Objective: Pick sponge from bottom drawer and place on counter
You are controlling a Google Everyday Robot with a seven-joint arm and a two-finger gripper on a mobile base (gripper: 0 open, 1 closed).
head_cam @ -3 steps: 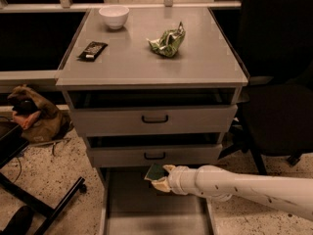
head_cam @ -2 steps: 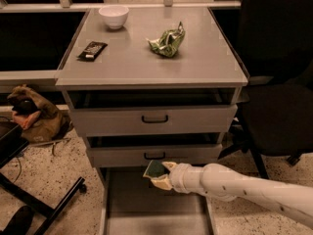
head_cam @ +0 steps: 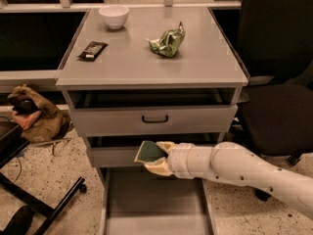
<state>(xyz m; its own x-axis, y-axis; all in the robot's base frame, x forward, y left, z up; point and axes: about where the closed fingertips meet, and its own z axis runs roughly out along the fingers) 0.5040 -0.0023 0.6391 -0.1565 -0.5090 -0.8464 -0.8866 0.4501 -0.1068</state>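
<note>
Camera view has the white arm (head_cam: 244,173) reaching in from the lower right, stretched almost level to the left across the cabinet front. The pincer (head_cam: 152,158) hangs above the pulled-out bottom drawer (head_cam: 156,199), right in front of the drawer face over it. Its cream fingers (head_cam: 157,168) are clamped on the sponge (head_cam: 148,152), dark green face showing, lifted clear of the drawer floor and well below the tabletop (head_cam: 137,62), where a white bowl (head_cam: 114,16), a black wrapper (head_cam: 92,50) and a crumpled green bag (head_cam: 167,41) sit.
</note>
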